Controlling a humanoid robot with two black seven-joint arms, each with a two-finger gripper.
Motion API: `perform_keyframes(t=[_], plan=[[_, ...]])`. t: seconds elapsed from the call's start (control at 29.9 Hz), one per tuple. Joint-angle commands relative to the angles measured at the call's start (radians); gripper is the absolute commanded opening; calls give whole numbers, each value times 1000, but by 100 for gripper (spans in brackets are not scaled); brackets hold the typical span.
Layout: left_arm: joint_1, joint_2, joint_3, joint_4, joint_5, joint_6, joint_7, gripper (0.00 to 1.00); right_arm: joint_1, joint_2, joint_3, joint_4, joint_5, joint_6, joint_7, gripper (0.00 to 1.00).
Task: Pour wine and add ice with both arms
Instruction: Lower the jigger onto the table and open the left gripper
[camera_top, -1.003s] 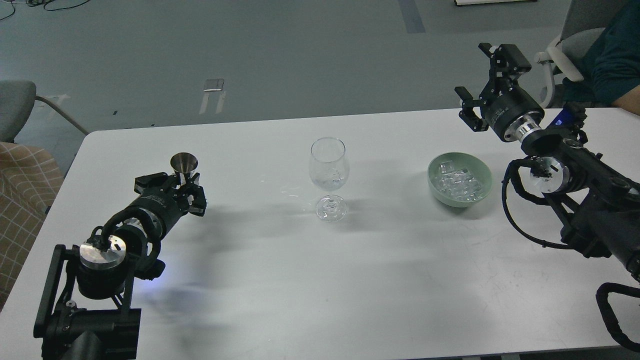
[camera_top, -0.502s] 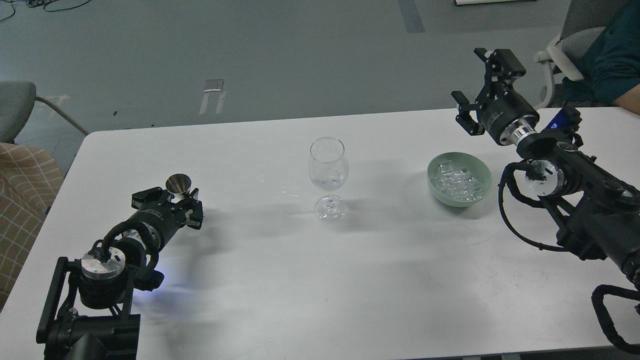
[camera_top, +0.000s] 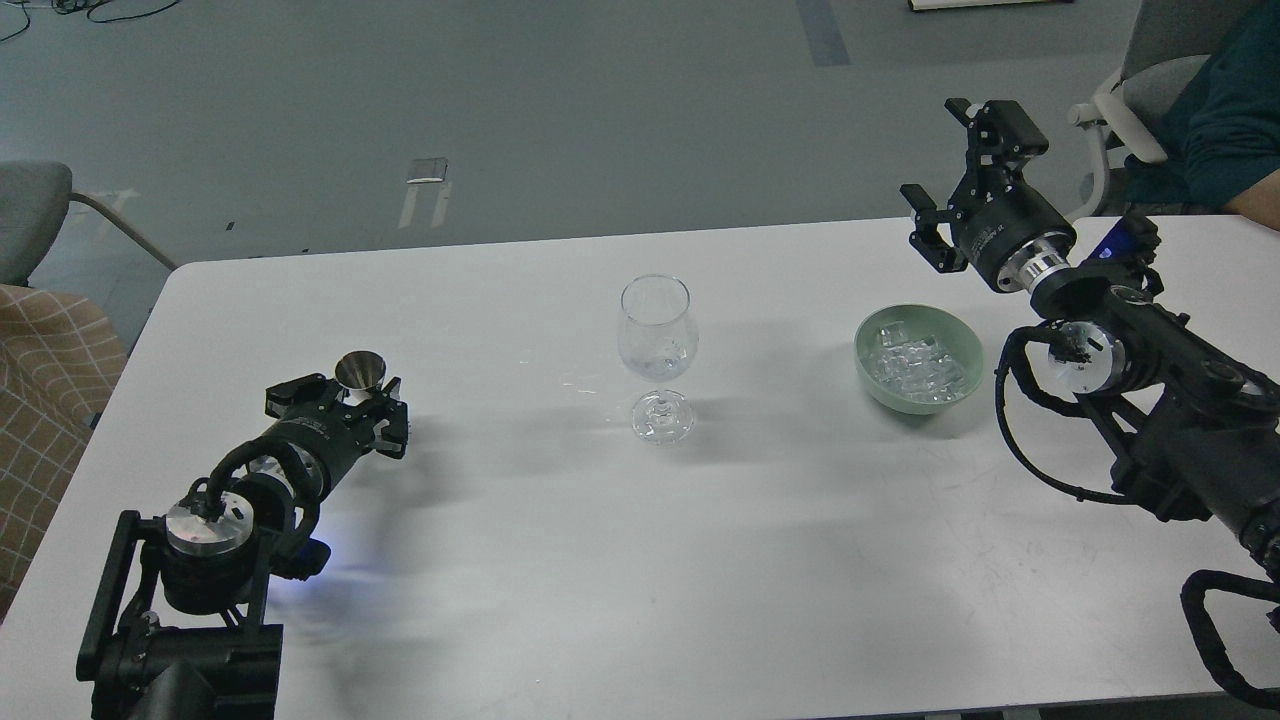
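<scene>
Glassy ice (camera_top: 917, 363) cubes lie heaped, clear and glinting, in a pale green bowl (camera_top: 964, 336) on the white table (camera_top: 560, 560), right of the wine glass (camera_top: 656, 352). Left gripper (camera_top: 362, 398) is closed around a small steel cup (camera_top: 360, 372); right gripper (camera_top: 948, 160) hangs spread wide above the table's far edge, beyond the bowl.

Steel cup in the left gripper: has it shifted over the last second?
Yes. The steel cup has come nearer and slightly left, farther from the wine glass.

White table (camera_top: 620, 560) fills most of view. Beyond it: grey-green floor (camera_top: 600, 110) w/ pale tape marks (camera_top: 425, 185). Grey chair (camera_top: 40, 215) off table's far-left corner; white office chair (camera_top: 1120, 110) off far-right corner.
</scene>
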Motion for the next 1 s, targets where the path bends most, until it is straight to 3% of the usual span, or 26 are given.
perform_keyframes(t=[0.0, 0.1, 0.17, 0.23, 0.67, 0.97], plan=[[-2, 0, 0, 0, 0, 2, 0, 73, 0, -1, 0, 0, 0, 0, 0, 100], [-2, 0, 0, 0, 0, 5, 0, 80, 0, -1, 0, 0, 0, 0, 0, 100], [-2, 0, 0, 0, 0, 6, -1, 94, 0, 0, 0, 0, 0, 0, 0, 100], [-2, 0, -2, 0, 0, 6, -1, 97, 0, 0, 0, 0, 0, 0, -1, 100], [18, 0, -51, -2, -26, 2, 11, 98, 1, -1, 2, 2, 0, -2, 0, 100], [130, 44, -54, -28, -107, -20, 34, 98, 1, -1, 2, 2, 0, 0, 0, 100]])
